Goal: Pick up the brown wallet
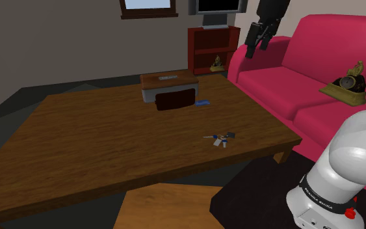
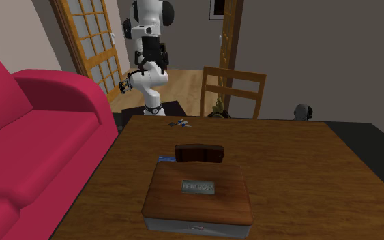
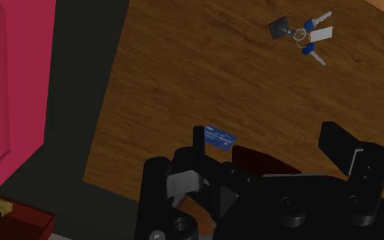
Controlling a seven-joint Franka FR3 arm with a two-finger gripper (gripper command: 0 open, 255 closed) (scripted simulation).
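Living room in dim light. A broad rectangular worktop of dark, streaked wood grain stands on a dark floor. A bright pink-red sofa with rounded arms runs along the worktop at the shoulder view's right. A gold clock ornament sits on the sofa's seat. By the far wall, a low red shelf unit holds a small gold figurine. The second exterior view adds a slat-back wooden chair and glazed wooden doors behind the arm.

A shallow box with grey walls sits toward the worktop's far side. Its flat wooden lid bears a pale label and is closed, so the contents are hidden. The brown wallet, dark reddish and oblong, stands on edge right against the box's side. A blue card lies flat just beside it. A bunch of keys with blue heads lies well apart.

The black hand hangs high over the worktop, clear of the wallet. Its fingers are spread wide and hold nothing.
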